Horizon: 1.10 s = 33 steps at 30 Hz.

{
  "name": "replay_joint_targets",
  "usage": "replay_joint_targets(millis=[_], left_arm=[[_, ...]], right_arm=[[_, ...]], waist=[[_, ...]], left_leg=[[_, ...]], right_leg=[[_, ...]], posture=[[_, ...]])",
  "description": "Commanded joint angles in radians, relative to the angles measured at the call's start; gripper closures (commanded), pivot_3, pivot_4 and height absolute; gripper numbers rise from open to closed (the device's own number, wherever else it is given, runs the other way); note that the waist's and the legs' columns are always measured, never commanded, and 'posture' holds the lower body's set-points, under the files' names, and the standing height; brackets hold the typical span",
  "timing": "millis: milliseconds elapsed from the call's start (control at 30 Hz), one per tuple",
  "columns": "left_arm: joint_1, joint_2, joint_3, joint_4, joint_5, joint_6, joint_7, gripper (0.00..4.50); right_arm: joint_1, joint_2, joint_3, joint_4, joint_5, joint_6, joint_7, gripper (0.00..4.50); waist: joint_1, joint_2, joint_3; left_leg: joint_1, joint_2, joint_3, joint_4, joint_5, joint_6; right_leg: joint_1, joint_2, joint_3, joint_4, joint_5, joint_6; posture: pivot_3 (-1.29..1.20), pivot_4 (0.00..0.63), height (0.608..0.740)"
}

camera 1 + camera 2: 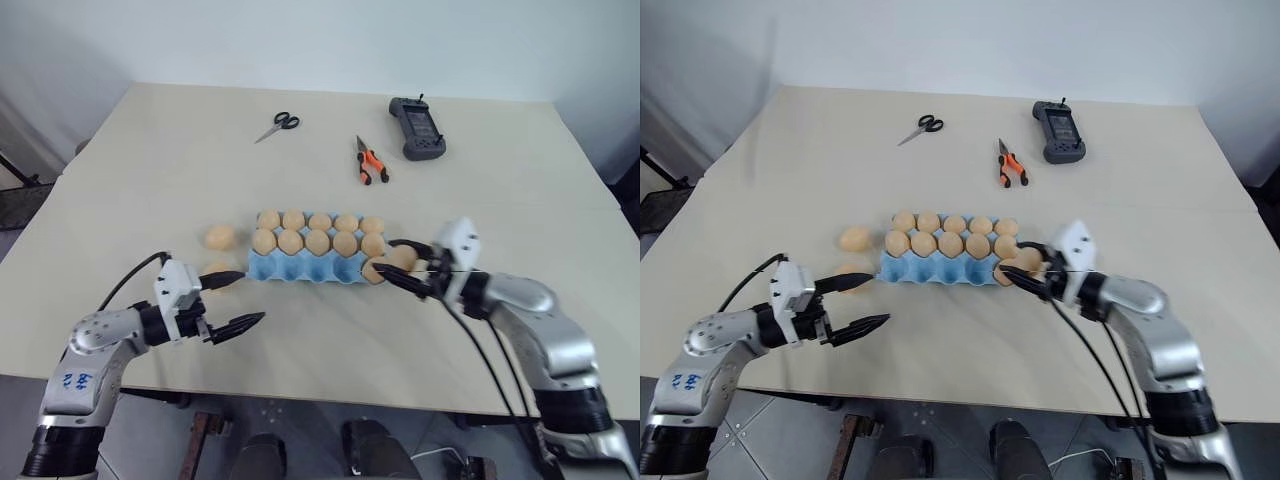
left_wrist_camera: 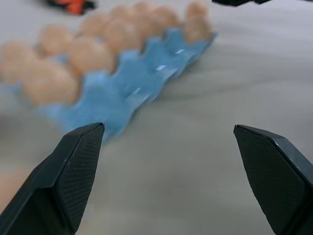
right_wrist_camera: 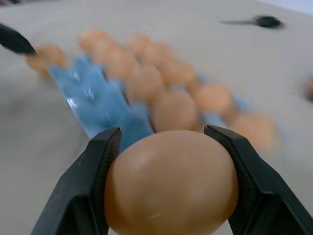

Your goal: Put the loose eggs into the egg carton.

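Head stereo pair looks forward and down over the bench (image 1: 120,180) from above, far enough back to take in its whole top; both eyes share one scene with a slight sideways offset. Left wrist cam sits low, looking along its pincer (image 2: 168,142) at the egg carton (image 2: 146,63) nearby. Right wrist cam looks across the same carton from the opposite end, very close to a held egg (image 3: 171,183).

No legible text, labels or numbers

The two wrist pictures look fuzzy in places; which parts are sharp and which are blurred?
Left wrist view: black fingers sharp, light blue moulded egg carton blurred. Right wrist view: gripped pale tan oval egg sharp, everything behind smeared.
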Motion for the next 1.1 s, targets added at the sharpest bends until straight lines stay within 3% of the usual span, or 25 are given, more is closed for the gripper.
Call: replay_joint_targets(millis=[33, 167, 367, 533, 667, 833, 1100], left_arm=[[0.005, 0.007, 0.030, -0.020, -0.006, -0.009, 0.018, 0.00], [0.020, 0.002, 0.038, -0.055, -0.017, -0.002, 0.037, 0.00], [0.043, 0.001, 0.052, -0.093, -0.036, 0.018, 0.058, 0.00], [0.035, 0.003, 0.052, -0.108, -0.043, 0.031, 0.068, 0.00], [0.024, 0.001, 0.051, -0.113, -0.047, 0.041, 0.077, 0.00], [0.002, -0.001, 0.028, -0.094, -0.029, 0.029, 0.069, 0.00], [-0.107, -0.029, -0.103, -0.068, -0.021, 0.036, 0.005, 0.00]], right_arm=[[-0.064, 0.052, 0.062, 0.008, -0.026, 0.041, -0.045, 2.07], [-0.106, 0.114, 0.098, 0.050, -0.047, 0.050, -0.073, 2.07], [-0.095, 0.098, 0.085, -0.023, 0.011, 0.068, -0.013, 0.10], [-0.043, 0.031, 0.008, -0.048, 0.014, 0.060, -0.018, 0.05], [0.093, -0.051, -0.121, -0.102, 0.030, -0.014, 0.001, 0.05], [0.325, -0.082, -0.325, -0.113, -0.001, -0.240, 0.005, 0.05], [0.619, -0.064, -0.564, -0.081, 0.008, -0.397, -0.021, 0.05]], waist=[[0.008, 0.000, 0.000], [0.011, 0.000, 0.000], [0.010, 0.000, 0.000], [0.009, 0.000, 0.000], [0.018, 0.000, 0.000], [0.016, 0.000, 0.000], [0.016, 0.000, 0.000]], left_leg=[[-0.004, -0.001, 0.000, 0.001, 0.000, 0.000], [-0.016, 0.000, -0.001, 0.008, 0.002, -0.005], [-0.017, -0.003, 0.000, 0.008, 0.000, -0.002], [-0.017, -0.002, 0.000, 0.010, -0.001, 0.001], [-0.016, -0.003, -0.002, 0.012, -0.002, 0.004], [-0.014, -0.005, -0.001, 0.011, -0.002, 0.005], [-0.009, -0.006, 0.002, 0.011, -0.001, 0.007]], right_leg=[[-0.005, -0.001, 0.000, 0.001, 0.000, 0.000], [-0.013, -0.002, -0.004, 0.004, 0.000, 0.000], [-0.014, -0.008, -0.013, 0.003, 0.000, 0.000], [-0.013, -0.008, -0.014, 0.004, 0.000, 0.000], [-0.010, -0.010, -0.017, 0.002, 0.000, 0.000], [-0.008, -0.011, -0.017, 0.002, 0.000, 0.000], [-0.004, -0.011, -0.016, 0.003, 0.001, 0.001]], posture=[[0.00, 0.150, 0.740], [0.00, 0.150, 0.740], [0.00, 0.150, 0.740], [0.00, 0.150, 0.740], [0.00, 0.150, 0.740], [0.00, 0.150, 0.740], [0.00, 0.150, 0.740]])
